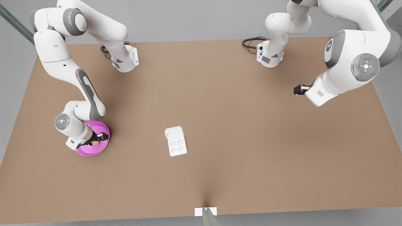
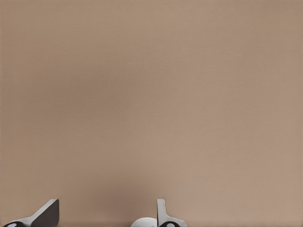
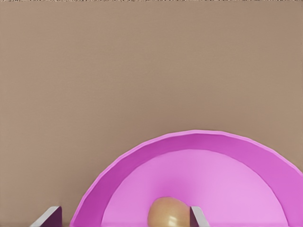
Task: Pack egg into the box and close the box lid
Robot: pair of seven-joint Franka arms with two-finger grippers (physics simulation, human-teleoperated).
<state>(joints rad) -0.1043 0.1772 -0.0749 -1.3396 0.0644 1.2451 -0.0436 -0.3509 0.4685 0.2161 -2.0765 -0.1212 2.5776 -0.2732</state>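
Right end effector [image 1: 95, 140], fingers apart, straddles the egg [image 3: 166, 211] on the pink plate [image 1: 102, 127] near the counter [image 1: 220, 103] edge at the front view's left. Left end effector [image 2: 106, 215], fingers apart, waits above bare counter near the opposite edge. The box [image 1: 176, 145], box lid [image 1: 173, 131] open, lies mid-counter.

Sitting on the worktop [image 1: 220, 110] are one egg [image 1: 95, 143], one pink plate [image 1: 102, 127], one box [image 1: 176, 142] with four cups, plus two arms.

The right gripper [image 1: 98, 139] is hanging over the egg [image 1: 95, 143] on the pink plate [image 1: 100, 128]; the open box [image 1: 176, 141] is sitting mid-table [image 1: 220, 110].
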